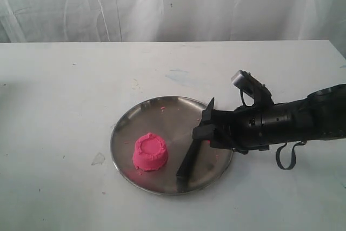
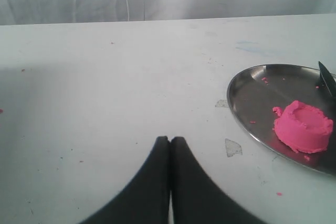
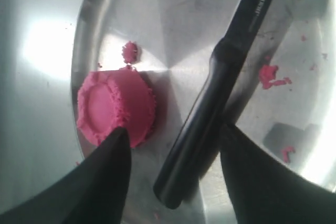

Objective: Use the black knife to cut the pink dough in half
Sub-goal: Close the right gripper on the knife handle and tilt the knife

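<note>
Right pincer (image 1: 208, 128) spread wide over the round steel plate (image 1: 130, 117), straddling the black knife (image 1: 190, 160) with a finger on either side of the handle, clear gaps visible in the right wrist view, nothing gripped. Fingers (image 3: 100, 182) dark and blurred up close in that view, one of them overlapping the edge of the pink dough (image 3: 115, 106). Left pincer (image 2: 170, 141) pressed fully together, tips touching, holding nothing, hovering above bare white surface (image 1: 65, 79) to the left of the plate.

Pink dough (image 1: 150, 152) whole, a squat cup-shaped lump with a ridged rim, seated on the plate's front-left part, toward the near edge of the surface. Black knife lying flat on the plate just beside the dough, on its right, apart from it, handle end toward the near edge, blade running back under the pincer. Small pink crumbs (image 3: 270, 74) scattered on the steel. Plate resting about midway across the surface, nearer its front edge than the back. White draped cloth (image 1: 162, 4) behind the far edge.
</note>
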